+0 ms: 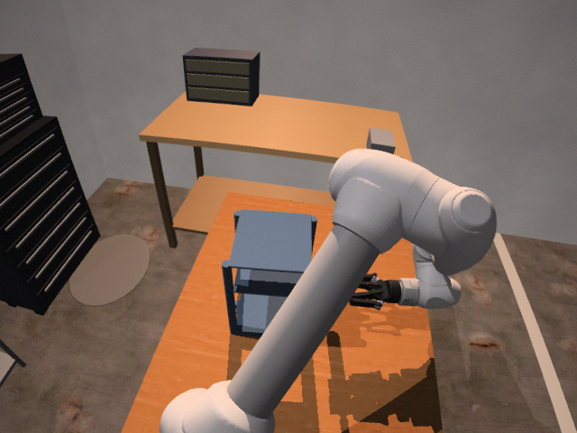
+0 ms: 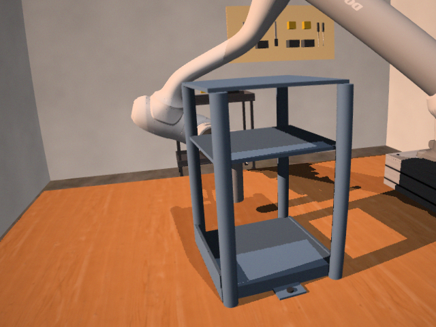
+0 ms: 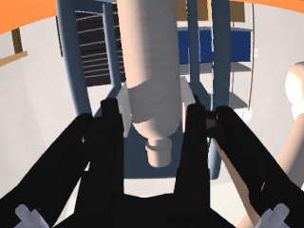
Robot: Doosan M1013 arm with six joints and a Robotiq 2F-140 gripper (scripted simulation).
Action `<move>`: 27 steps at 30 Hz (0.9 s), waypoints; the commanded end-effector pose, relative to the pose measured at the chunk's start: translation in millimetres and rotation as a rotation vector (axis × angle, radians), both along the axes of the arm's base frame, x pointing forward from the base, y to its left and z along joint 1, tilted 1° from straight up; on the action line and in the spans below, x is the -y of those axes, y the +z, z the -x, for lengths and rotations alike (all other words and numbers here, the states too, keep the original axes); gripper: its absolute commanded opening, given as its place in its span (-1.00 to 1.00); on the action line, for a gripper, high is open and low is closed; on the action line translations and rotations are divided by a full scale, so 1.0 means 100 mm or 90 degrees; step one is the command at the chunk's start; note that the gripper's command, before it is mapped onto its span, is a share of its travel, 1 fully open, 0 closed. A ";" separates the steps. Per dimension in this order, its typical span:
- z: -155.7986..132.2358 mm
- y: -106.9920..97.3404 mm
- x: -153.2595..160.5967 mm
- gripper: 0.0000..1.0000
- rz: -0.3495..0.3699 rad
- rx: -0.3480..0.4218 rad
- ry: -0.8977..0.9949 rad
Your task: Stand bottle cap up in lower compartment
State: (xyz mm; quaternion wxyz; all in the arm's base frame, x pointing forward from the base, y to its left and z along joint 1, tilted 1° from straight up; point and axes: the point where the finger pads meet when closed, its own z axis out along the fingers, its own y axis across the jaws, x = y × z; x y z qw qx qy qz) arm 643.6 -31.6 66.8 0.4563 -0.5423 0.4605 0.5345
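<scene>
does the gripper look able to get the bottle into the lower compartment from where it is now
Probably yes. The gripper is shut on the bottle beside the shelving unit, whose sides are open; only a post might block the way in.

One arm, one bottle, one shelving unit on one worktop (image 2: 88, 246).

The single arm carries one gripper (image 3: 152, 128) with two black fingers. There is one bottle (image 3: 147, 57) with one cap (image 3: 159, 152). The one shelving unit (image 2: 267, 182) counts four posts (image 2: 223, 197) and three shelves (image 2: 260, 142). The room holds one side table (image 1: 279, 123), one small drawer box (image 1: 221, 76) with three drawers, one grey block (image 1: 380, 140), and one wall pegboard (image 2: 279, 33).
</scene>
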 end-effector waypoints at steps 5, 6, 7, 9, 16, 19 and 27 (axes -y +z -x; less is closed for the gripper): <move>-0.01 -0.01 -0.04 -1.00 0.002 0.004 -0.004; -0.01 -0.01 -0.04 -1.00 0.002 0.004 -0.004; -0.01 -0.01 -0.04 -1.00 0.002 0.004 -0.004; -0.01 -0.01 -0.04 -1.00 0.002 0.004 -0.004; -0.08 -0.01 -0.05 -1.00 0.002 0.004 -0.004; -0.09 -0.01 -0.05 -1.00 0.002 0.004 -0.004; -0.13 -0.01 -0.06 -1.00 0.002 0.004 -0.004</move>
